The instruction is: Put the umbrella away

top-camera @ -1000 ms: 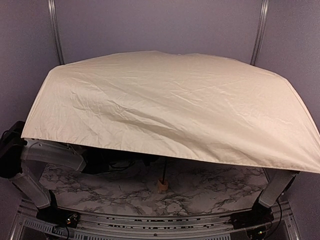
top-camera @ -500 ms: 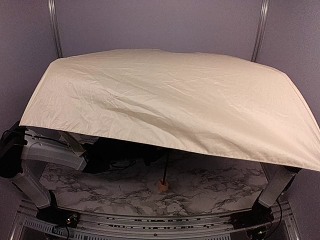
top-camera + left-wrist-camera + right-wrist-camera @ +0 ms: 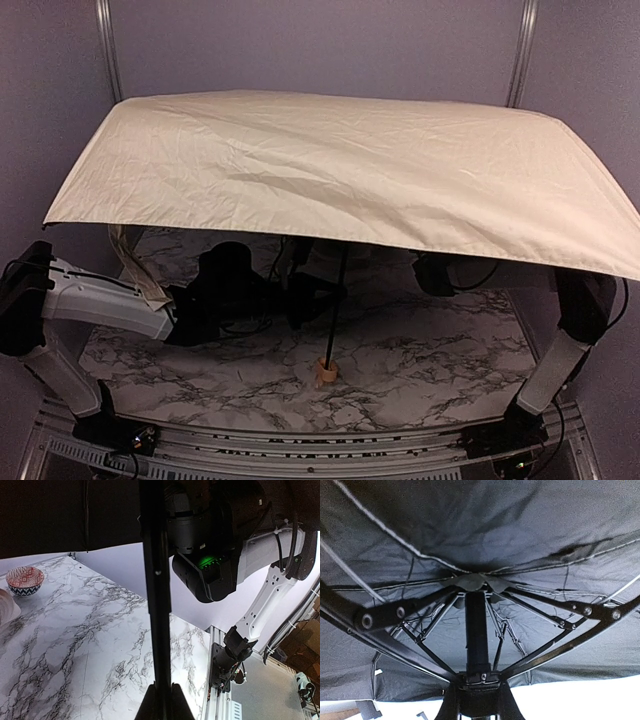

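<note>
Tipped the near edge of the umbrella (image 3: 330, 170) upward over the last second, baring both arms beneath. Kept it fully open, upright mid-table, handle (image 3: 326, 372) down on the marble table (image 3: 430, 370). Pinched the shaft (image 3: 335, 310) low in the left gripper (image 3: 161, 696), by the runner (image 3: 480, 677) in the right gripper (image 3: 479, 694). Probably readied the collapse; left folding wholly undone.

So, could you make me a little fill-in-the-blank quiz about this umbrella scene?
1. The umbrella is fully ____.
2. Its wooden handle rests on a table whose top has a ____ pattern.
3. The small bowl in the left wrist view is red and ____.
4. From above the canopy looks cream; from the right wrist view its underside looks ____.

Missing words: open; marble; white; black.
</note>
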Controlling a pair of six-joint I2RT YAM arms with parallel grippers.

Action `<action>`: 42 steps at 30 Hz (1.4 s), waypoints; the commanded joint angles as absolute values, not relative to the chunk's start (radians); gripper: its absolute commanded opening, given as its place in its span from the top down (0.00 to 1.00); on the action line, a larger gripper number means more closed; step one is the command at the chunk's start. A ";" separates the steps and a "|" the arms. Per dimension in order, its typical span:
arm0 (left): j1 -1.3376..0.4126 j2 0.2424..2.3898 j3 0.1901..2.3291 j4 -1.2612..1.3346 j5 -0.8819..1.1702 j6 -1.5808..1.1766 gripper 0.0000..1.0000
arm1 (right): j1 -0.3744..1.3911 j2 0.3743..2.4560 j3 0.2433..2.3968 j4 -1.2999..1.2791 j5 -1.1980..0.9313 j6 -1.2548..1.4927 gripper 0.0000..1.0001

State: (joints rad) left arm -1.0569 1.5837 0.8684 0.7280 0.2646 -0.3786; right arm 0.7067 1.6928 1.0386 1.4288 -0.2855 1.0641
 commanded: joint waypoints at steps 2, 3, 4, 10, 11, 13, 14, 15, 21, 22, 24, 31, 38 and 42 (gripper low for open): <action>-1.062 1.571 0.896 0.795 0.287 -0.317 1.00 | 0.694 1.694 1.060 1.450 -0.264 1.092 1.00; -1.062 1.569 0.896 0.794 0.285 -0.316 1.00 | 0.693 1.692 1.059 1.448 -0.264 1.096 1.00; -1.062 1.567 0.896 0.794 0.282 -0.315 1.00 | 0.692 1.693 1.059 1.447 -0.266 1.098 0.99; -1.060 1.547 0.886 0.791 0.252 -0.304 1.00 | 0.691 1.668 1.044 1.386 -0.282 1.072 0.61; -1.060 1.544 0.884 0.790 0.246 -0.303 1.00 | 0.692 1.652 1.040 1.349 -0.281 1.045 0.58; -1.060 1.540 0.881 0.789 0.232 -0.306 1.00 | 0.694 1.612 1.026 1.264 -0.268 0.983 0.54; -1.060 1.539 0.881 0.787 0.224 -0.306 1.00 | 0.698 1.591 1.016 1.225 -0.249 0.952 0.53; -1.060 1.540 0.882 0.787 0.219 -0.307 1.00 | 0.703 1.576 1.006 1.189 -0.229 0.918 0.52; -1.063 1.569 0.910 0.725 0.166 -0.302 1.00 | 0.737 1.491 0.972 1.078 -0.135 0.737 0.43; -1.064 1.571 0.913 0.712 0.151 -0.303 1.00 | 0.746 1.479 0.982 1.037 -0.120 0.692 0.42; -1.067 1.570 0.922 0.683 0.119 -0.299 1.00 | 0.770 1.455 1.020 0.901 -0.058 0.585 0.41; -1.091 1.585 0.983 0.562 0.007 -0.250 1.00 | 0.828 1.486 1.123 0.749 0.104 0.363 0.41; -1.092 1.587 0.991 0.532 -0.048 -0.270 1.00 | 0.880 1.511 1.079 0.894 0.061 0.190 0.35; -1.079 1.573 0.990 0.530 -0.064 -0.297 1.00 | 0.882 1.482 0.979 1.043 0.036 0.153 0.31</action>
